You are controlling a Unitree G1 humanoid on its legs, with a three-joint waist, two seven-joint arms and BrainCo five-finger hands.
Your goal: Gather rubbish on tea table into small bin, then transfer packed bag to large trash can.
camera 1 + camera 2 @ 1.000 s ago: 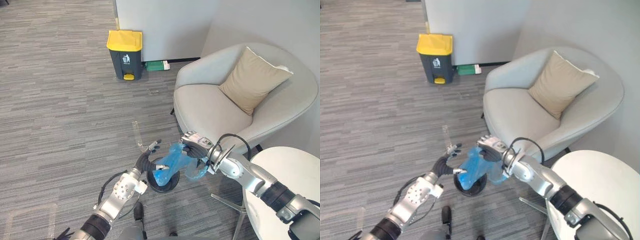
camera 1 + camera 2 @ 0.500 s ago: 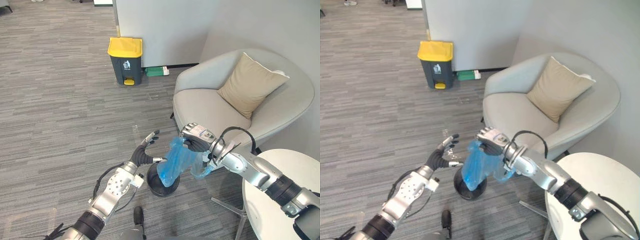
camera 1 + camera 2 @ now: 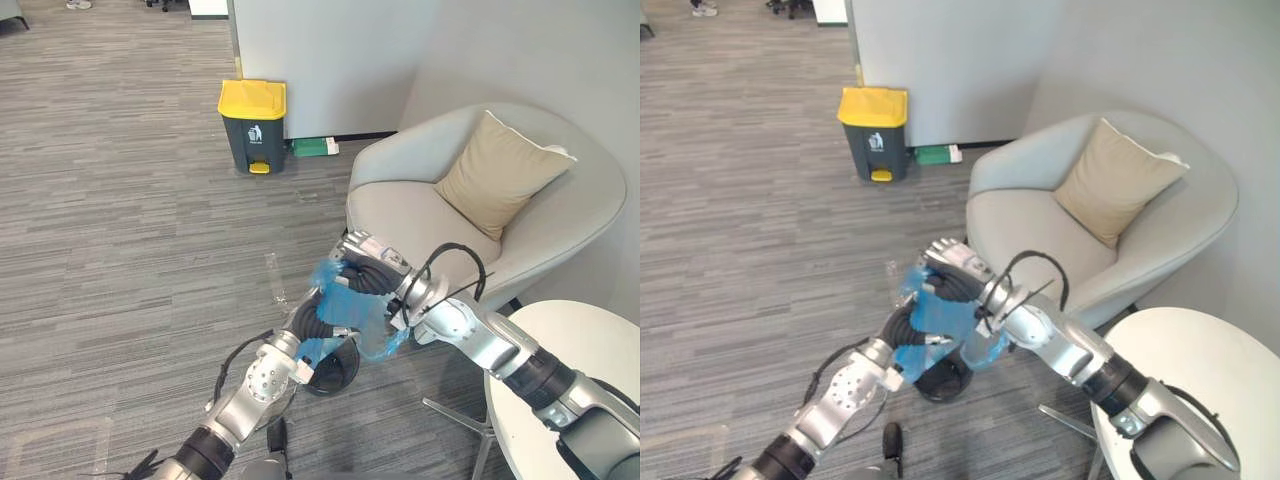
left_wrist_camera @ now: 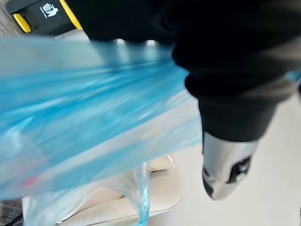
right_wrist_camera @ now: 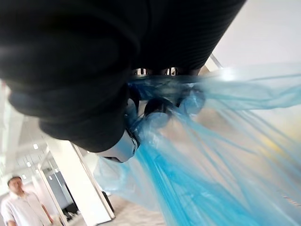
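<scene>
A blue plastic bag (image 3: 357, 308) hangs above the small black bin (image 3: 338, 372) on the carpet. My right hand (image 3: 366, 272) is shut on the bag's gathered top, and the right wrist view shows its fingers (image 5: 157, 107) curled into the blue film. Coming up from below, my left hand (image 3: 304, 322) is pressed against the left side of the bag, with blue plastic (image 4: 84, 108) lying across it. The large grey trash can with a yellow lid (image 3: 253, 125) stands far off by the wall.
A light grey armchair (image 3: 410, 215) with a tan cushion (image 3: 500, 170) stands just right of the bin. The round white tea table (image 3: 575, 345) is at the lower right. A green box (image 3: 316, 148) lies by the wall. A person (image 5: 16, 207) stands in the background.
My right hand has lifted the blue bag up and to the left, out of the small bin. My left hand has risen from beside the bin to the bag.
</scene>
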